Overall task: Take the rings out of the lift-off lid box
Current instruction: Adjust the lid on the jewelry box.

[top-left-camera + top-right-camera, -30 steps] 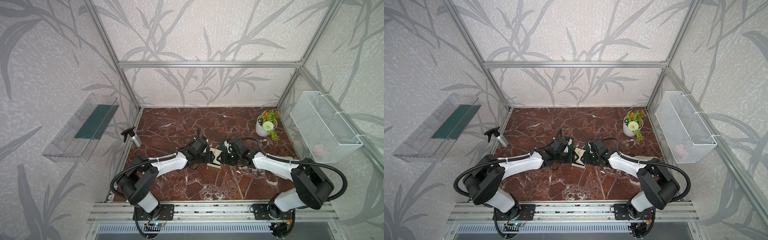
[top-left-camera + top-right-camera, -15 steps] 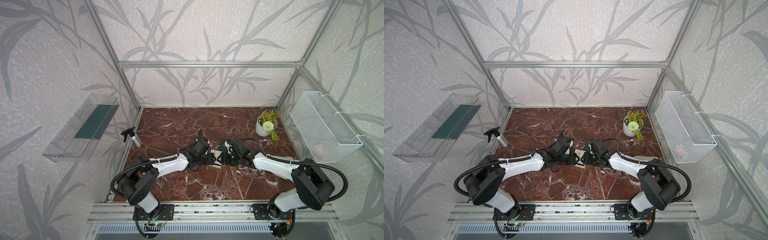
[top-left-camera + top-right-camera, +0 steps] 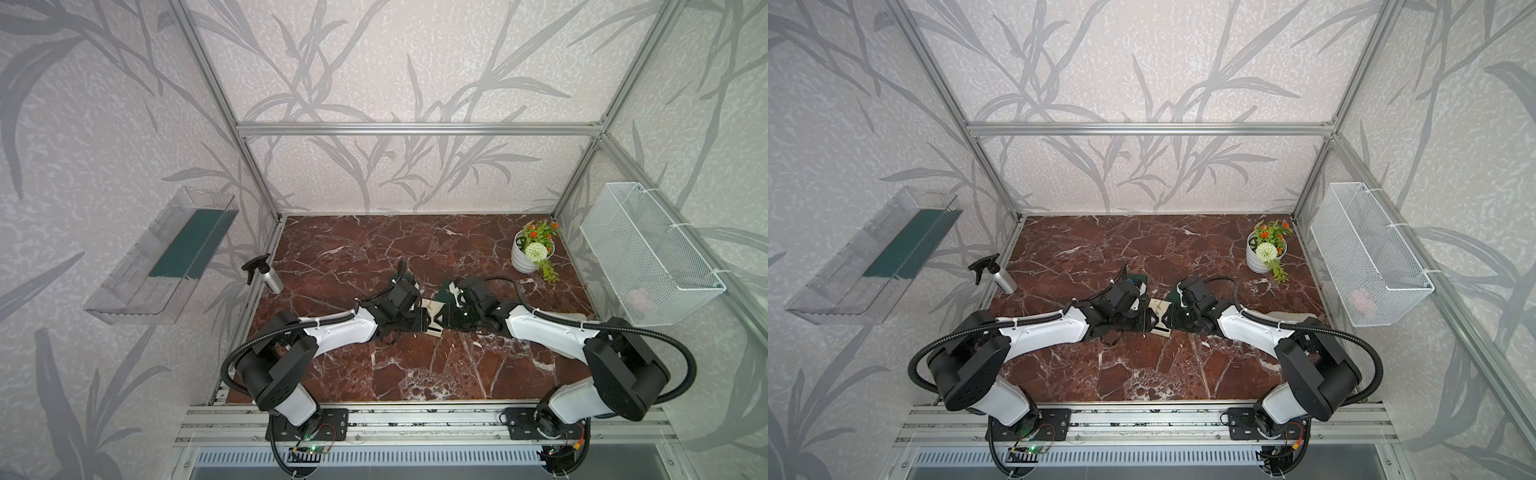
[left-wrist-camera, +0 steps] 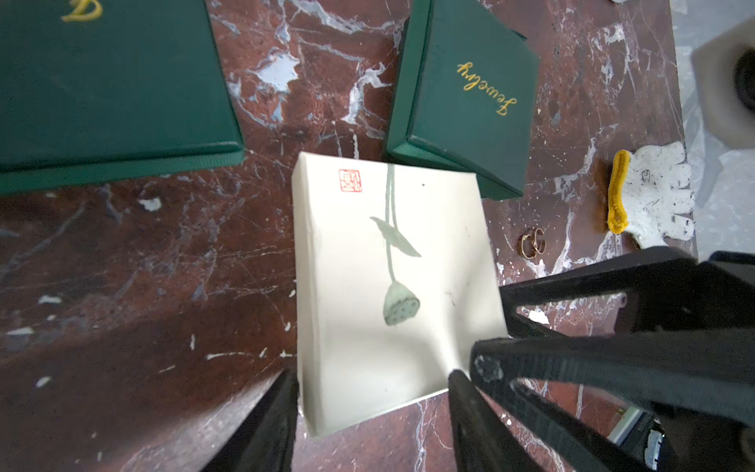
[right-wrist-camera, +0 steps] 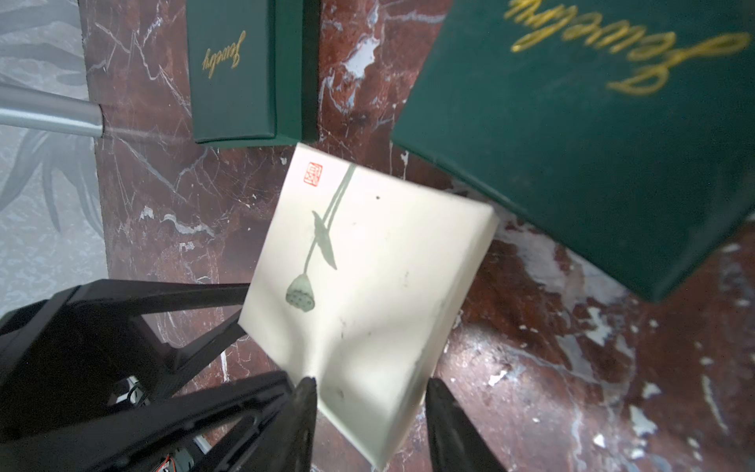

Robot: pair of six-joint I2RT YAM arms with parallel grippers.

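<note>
Lift-off lid box (image 4: pixel 367 245), cream, clamped between both hands on the tabletop (image 4: pixel 122 286).
Left hand (image 4: pixel 369 378) and right hand (image 5: pixel 369 382) each grip one side; rings (image 4: pixel 533 243) lie to its right.

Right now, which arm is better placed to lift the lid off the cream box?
Neither, probably: the left gripper holds only the near left corner of the cream box, and the right gripper also pinches only one corner.

2 top views overhead; 2 wrist views close, sharing cream box (image 4: pixel 388 286).
</note>
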